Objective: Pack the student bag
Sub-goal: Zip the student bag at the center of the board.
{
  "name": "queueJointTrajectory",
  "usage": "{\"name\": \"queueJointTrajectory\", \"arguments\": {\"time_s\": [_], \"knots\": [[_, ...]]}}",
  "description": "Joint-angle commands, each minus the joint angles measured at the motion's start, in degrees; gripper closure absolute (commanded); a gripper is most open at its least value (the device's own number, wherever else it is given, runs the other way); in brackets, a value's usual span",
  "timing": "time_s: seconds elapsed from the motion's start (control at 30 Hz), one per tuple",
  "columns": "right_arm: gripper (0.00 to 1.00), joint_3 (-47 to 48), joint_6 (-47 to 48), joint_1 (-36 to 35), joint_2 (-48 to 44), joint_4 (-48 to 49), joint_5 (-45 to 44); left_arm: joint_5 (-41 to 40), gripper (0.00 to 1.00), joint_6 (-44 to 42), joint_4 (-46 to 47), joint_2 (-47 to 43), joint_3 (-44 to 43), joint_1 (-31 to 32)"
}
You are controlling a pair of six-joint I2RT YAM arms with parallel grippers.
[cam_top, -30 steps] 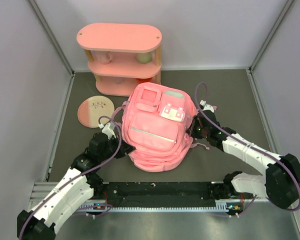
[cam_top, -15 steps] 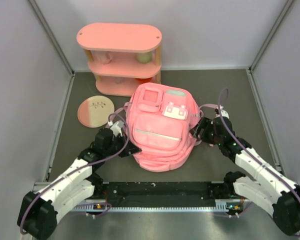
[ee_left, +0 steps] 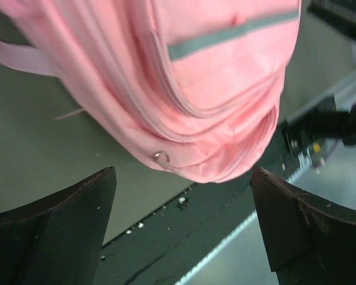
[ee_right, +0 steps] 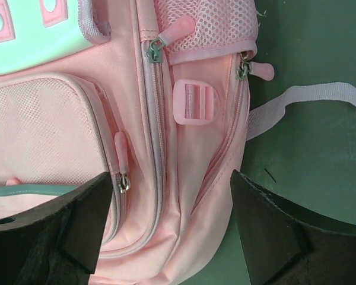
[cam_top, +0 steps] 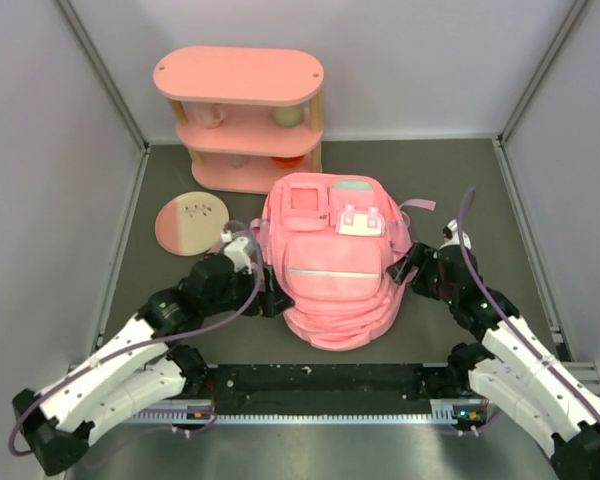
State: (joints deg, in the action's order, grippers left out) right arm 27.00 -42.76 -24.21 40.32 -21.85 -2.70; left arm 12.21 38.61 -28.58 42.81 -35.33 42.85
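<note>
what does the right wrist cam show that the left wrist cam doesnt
Only the right wrist view: the upper side of the student bag, with a mesh pocket, a pink strap buckle, pink zip pulls, the pale buckle flap and a loose strap lying on the table.
Only the left wrist view: the bag's bottom edge, a small metal ring on it, and the black rail at the table's near edge.
Both: the pink bag close ahead, and an open, empty gripper: right gripper, left gripper.
</note>
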Motion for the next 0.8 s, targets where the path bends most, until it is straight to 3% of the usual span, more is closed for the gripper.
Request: {"name": "queueJointTrajectory", "arguments": {"time_s": [0.0, 0.13, 0.43, 0.5, 0.53, 0.63, 0.77], "knots": [[0.21, 1.47, -1.36, 0.13, -3.75, -2.94, -1.26, -22.37, 0.01, 0.4, -15.18, -9.57, -5.89, -0.13], [0.21, -1.24, -4.51, 0.13, -5.95, -2.85, 0.15, -29.51, 0.01, -1.08, -13.44, -13.37, -5.89, -0.22], [0.2, -8.45, -11.19, 0.21, -6.13, 4.43, 13.24, -23.82, 0.01, -4.24, -5.18, 3.5, -14.24, -6.27], [0.2, -9.6, -12.43, 0.21, -6.39, 5.06, 14.47, -17.88, 0.01, -5.47, 0.5, 5.88, -12.23, -9.43], [0.21, -10.12, -12.52, 0.21, -6.74, 5.15, 14.65, -14.35, 0.01, -5.3, 2.72, 6.75, -11.35, -14.5], [0.21, -10.22, -12.26, 0.12, -7.53, 4.88, 14.74, -2.58, 0.07, -3.55, 13.14, 9.57, -6.52, -21.73], [0.2, -9.25, -11.38, 0.13, -7.97, 4.09, 14.21, 5.62, 0.08, -1.18, 25.83, 14.3, -1.68, -22.55]]}}
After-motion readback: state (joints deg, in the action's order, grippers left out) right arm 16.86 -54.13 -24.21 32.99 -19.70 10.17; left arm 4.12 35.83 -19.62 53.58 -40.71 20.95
